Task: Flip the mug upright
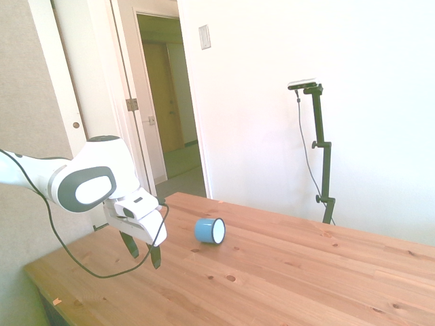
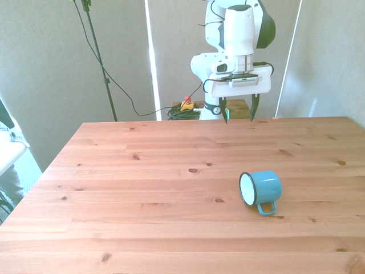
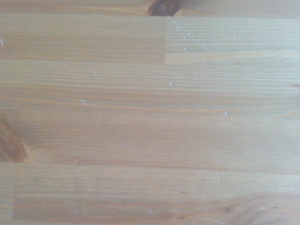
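The light-blue mug [image 1: 210, 231] [image 2: 261, 189] lies on its side on the wooden table [image 2: 142, 188]. Its white inside faces the front view's left, and its small loop handle [image 2: 266, 208] points toward the table's near edge. My gripper [image 1: 143, 254] [image 2: 239, 112] hangs open and empty above the table's far edge, well apart from the mug. The wrist view holds only bare wood grain [image 3: 150, 112].
A black cable [image 1: 81, 261] loops from the arm down over the table near the gripper. A red button and coiled cables [image 2: 185, 107] sit behind the table's far edge. A white wall and an open doorway [image 1: 170, 102] stand beyond the table.
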Action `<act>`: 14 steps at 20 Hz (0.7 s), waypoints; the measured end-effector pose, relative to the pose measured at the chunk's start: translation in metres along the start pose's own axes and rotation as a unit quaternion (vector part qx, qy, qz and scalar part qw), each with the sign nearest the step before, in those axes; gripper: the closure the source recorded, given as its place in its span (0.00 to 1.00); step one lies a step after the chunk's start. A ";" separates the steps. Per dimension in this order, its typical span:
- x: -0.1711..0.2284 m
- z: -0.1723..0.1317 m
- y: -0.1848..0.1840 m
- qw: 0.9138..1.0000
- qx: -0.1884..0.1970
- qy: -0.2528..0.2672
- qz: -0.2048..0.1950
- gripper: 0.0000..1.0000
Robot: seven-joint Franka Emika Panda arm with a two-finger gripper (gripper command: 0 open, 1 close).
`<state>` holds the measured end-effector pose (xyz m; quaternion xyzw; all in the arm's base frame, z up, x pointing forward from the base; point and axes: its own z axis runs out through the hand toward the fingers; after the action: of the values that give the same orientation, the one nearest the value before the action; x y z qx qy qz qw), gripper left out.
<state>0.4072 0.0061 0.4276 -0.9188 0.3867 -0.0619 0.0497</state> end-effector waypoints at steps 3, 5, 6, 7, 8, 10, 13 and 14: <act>0.001 0.001 0.003 1.000 -0.005 -0.007 0.004 0.00; -0.001 -0.004 0.004 1.000 -0.001 -0.003 0.008 0.00; 0.000 -0.010 0.004 1.000 0.003 0.000 0.011 0.00; 0.001 -0.018 0.004 1.000 0.007 0.003 0.014 0.00; 0.004 -0.026 0.004 1.000 0.011 0.006 0.017 0.00; 0.016 -0.046 0.001 0.999 0.019 0.009 0.025 0.00; 0.037 -0.073 -0.006 0.999 0.029 0.008 0.036 0.00; 0.044 -0.078 -0.009 0.999 0.030 0.006 0.039 0.00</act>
<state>0.4324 -0.0228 0.5094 -0.9006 0.4207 -0.0765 0.0774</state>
